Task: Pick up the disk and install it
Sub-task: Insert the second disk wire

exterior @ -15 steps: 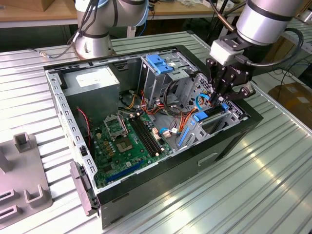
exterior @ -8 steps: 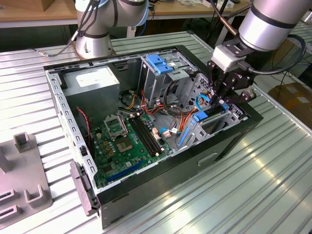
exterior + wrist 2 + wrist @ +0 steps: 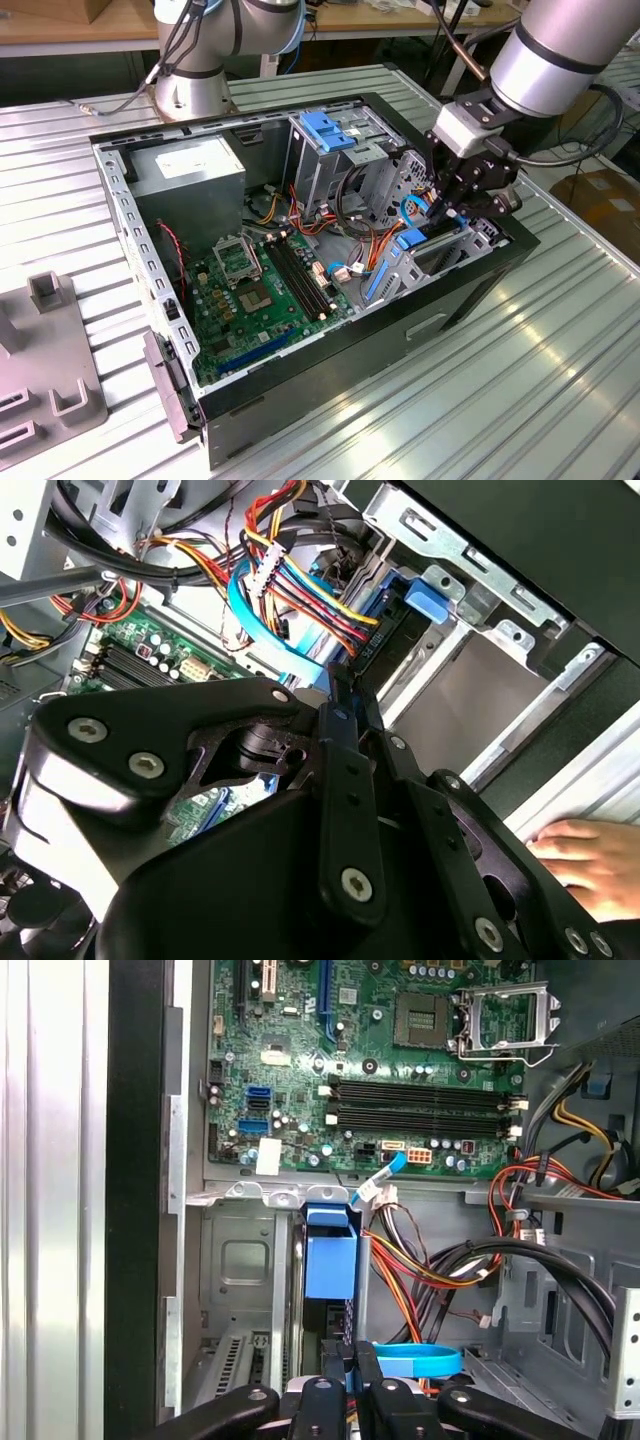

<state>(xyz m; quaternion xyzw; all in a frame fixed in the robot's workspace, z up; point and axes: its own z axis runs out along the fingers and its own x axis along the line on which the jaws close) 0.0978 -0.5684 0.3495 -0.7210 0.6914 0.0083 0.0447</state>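
Disk on edge in the case's bay, hand just beside it.

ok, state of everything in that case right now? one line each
computer case, side open, lying flat
CPU socket, empty, load plate open
RAM slots, empty
disk, on edge in the drive bay
tool, down in that bay at the disk
hand, outside the case, by its wall

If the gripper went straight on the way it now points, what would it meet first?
Probably the disk standing on edge in the metal bay directly ahead of the gripper. Its blue rail faces the fingertips, though whether they already touch is unclear.
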